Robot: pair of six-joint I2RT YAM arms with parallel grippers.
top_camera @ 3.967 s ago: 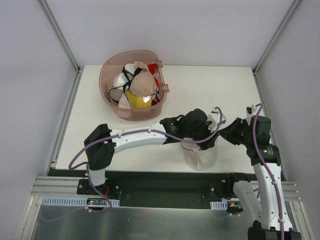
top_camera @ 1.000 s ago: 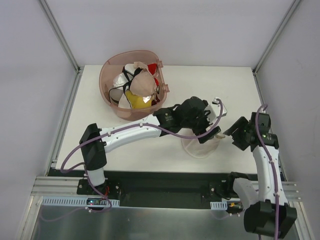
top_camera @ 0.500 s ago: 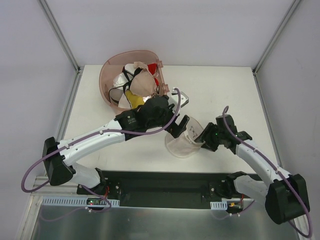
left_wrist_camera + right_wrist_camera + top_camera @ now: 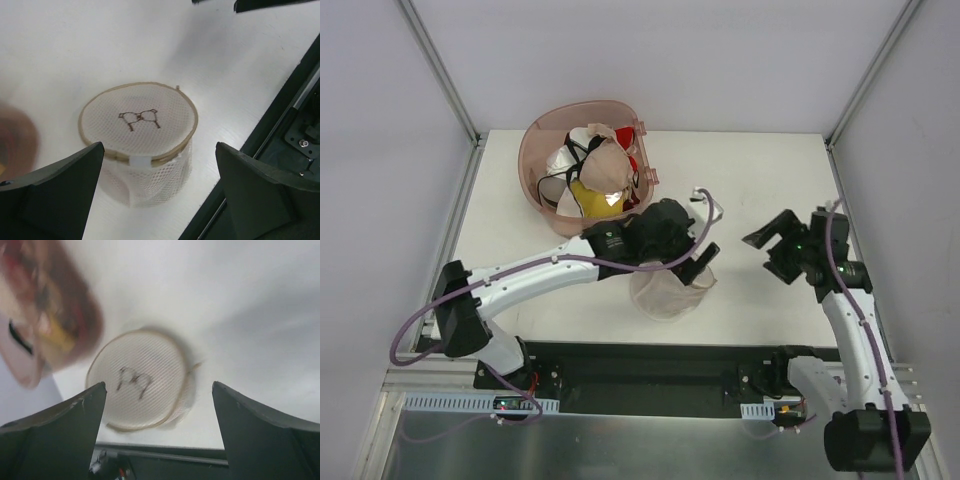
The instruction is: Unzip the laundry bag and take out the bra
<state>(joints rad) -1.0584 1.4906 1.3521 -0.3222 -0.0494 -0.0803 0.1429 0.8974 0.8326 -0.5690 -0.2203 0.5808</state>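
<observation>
While the laundry bag [image 4: 665, 293] is sitting midway along the bench's near edge, I am holding the left gripper [image 4: 698, 263] spread wide just above it and the right gripper [image 4: 770, 243], equally spread, well apart toward the right edge.

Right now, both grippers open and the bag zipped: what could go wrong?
1. Neither the left gripper nor the right gripper holds the laundry bag. It sits loose, so pulling the zip may drag the bag instead of opening it.
2. The bag lies near the table's front edge, and a drag that way could push it off.
3. The left arm reaches close past the pink tub, and a swing could knock it.
</observation>
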